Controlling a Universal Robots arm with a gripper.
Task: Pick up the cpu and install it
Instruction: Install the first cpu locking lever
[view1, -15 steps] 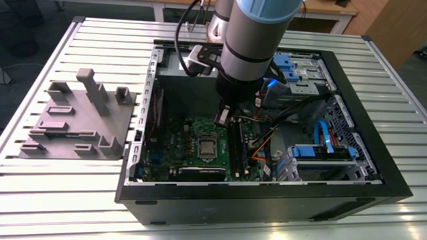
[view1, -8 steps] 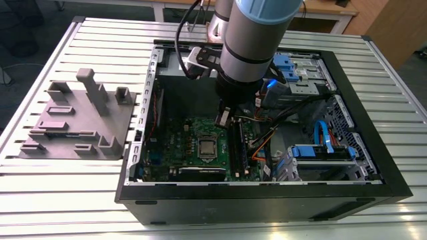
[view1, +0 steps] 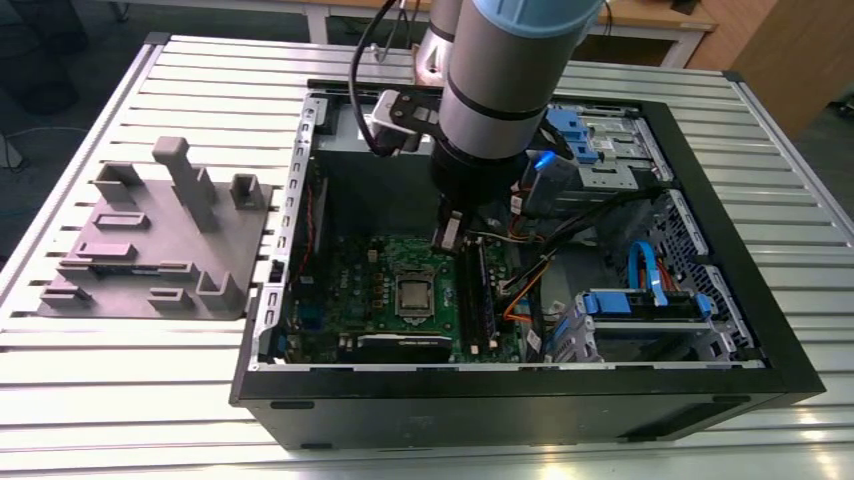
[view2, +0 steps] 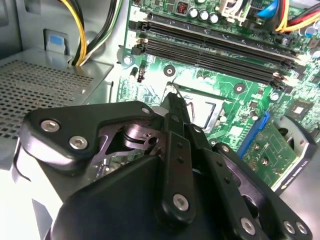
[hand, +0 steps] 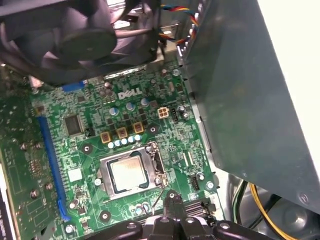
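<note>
One arm (view1: 487, 90) reaches down into one open case (view1: 534, 400) lying on a slatted table (view1: 134, 400); one gripper (view1: 449, 238) hangs above the green board (view1: 387, 275), apart from it, near the socket's far edge in the exterior view.

One cpu (hand: 128, 171) lies flat in the socket (hand: 131, 172) on the board; its silver top faces up, framed by the metal bracket; in the exterior view the cpu (view1: 415, 296) sits near the board's middle, just below the gripper tip.

Gripper state: in the second wrist view the gripper (view2: 173, 102) shows its black fingers (view2: 176, 125) drawn together to a narrow tip with nothing between them; the jaws stand clenched and hold nothing; in the first wrist view the gripper (hand: 172, 200) tip lies just beside the socket's edge, clear of the cpu.

Count of other items: two long memory slots (view2: 215, 47) run side by side on the board; one dark fan (hand: 75, 35) sits over the board's end; one blue slot (hand: 50, 165) runs beside the socket; one grey fixture (view1: 154, 240) with several posts stands on the table at the exterior view's left of the case.
</note>
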